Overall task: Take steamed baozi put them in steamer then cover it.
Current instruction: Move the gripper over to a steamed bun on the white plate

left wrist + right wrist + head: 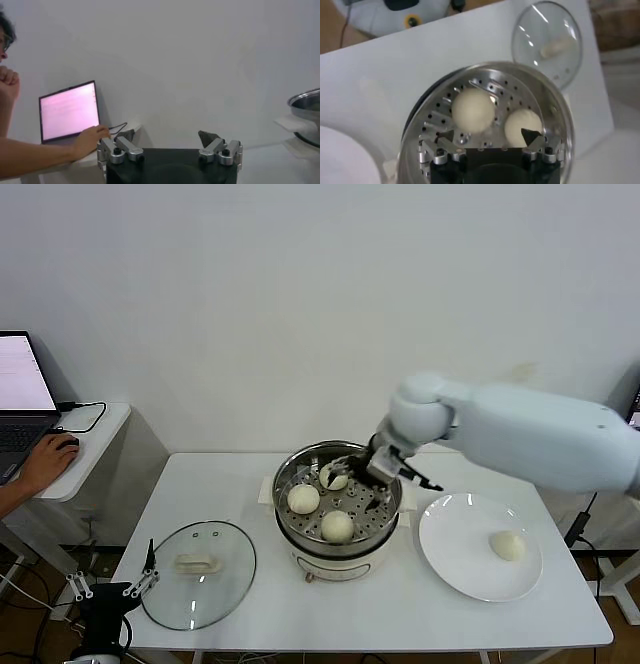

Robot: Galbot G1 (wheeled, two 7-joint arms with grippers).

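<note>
Head view: right gripper point(372, 479) sat inside the steamer point(338, 550), jaws apart, three baozi point(303, 499) just beside it; fourth bun point(508, 545) on the plate point(450, 569), well away. Lid point(197, 573) lay by the parked left gripper point(112, 589).

Left wrist: jaws apart, empty.

Right wrist: fingertips point(531, 135) touched nothing. Risk: withdrawing could clip a bun or the rim.

The steamer point(338, 519), a shiny steel pot on a cream base, stands uncovered at the table's centre. Three smooth cream-white baozi lie on its perforated tray: one at nine o'clock point(303, 499), one at six point(337, 526), one at twelve point(333, 476). A fourth baozi point(507, 545) lies at the steamer's three o'clock. The glass cover point(199, 572) lies flat, handle up, at its eight o'clock.
</note>
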